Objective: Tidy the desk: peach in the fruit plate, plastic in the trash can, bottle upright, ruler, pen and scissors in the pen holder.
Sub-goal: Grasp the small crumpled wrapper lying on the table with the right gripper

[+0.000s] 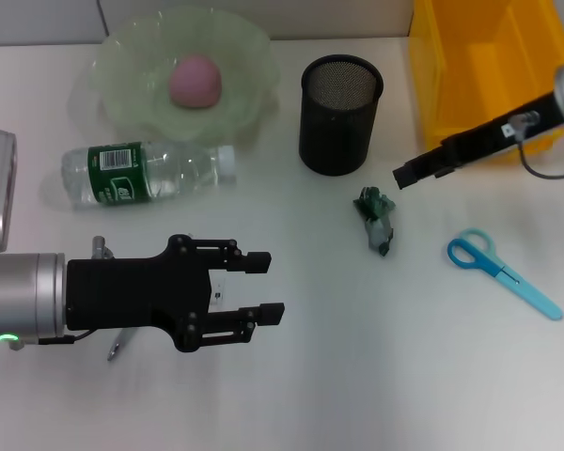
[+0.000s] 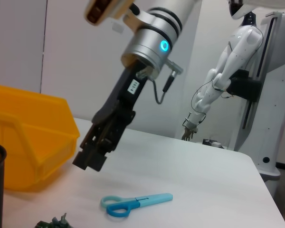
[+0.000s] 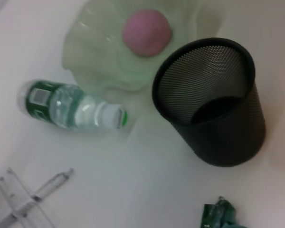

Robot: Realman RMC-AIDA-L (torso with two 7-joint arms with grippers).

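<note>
Tidying status: one item of six looks done; the rest lie loose on the desk [image 1: 291, 395].
Trash can: yellow bin [image 1: 479, 75] at the far right corner, nothing visible inside from the head view.
Fruit plate: pale green, wavy-rimmed dish [image 1: 122, 103] at the far left; the pink peach [image 1: 195, 80] already sits in its middle.
Left end effector: [image 1: 269, 287] black, fingers spread and released, hovering low over the near left of the desk, just above the pen and ruler.
Right end effector: [image 1: 402, 175] reaching in from the right, between pen holder and bin; whether its fingers are parted or closed, I cannot tell.
Bottle: [image 1: 146, 172] clear with a green label and white cap, lying on its side in front of the plate; still to be stood up.
Pen holder: black mesh cup [image 1: 339, 113], upright, apparently empty.
Scissors: [image 1: 503, 272] blue handles, flat on the right side, well apart from the holder.
Ruler and pen: clear ruler [image 3: 16, 204] crossed with the pen [image 3: 50, 183], mostly hidden under the left arm.
Plastic: crumpled dark green scrap [image 1: 376, 218], near the holder, not binned.
</note>
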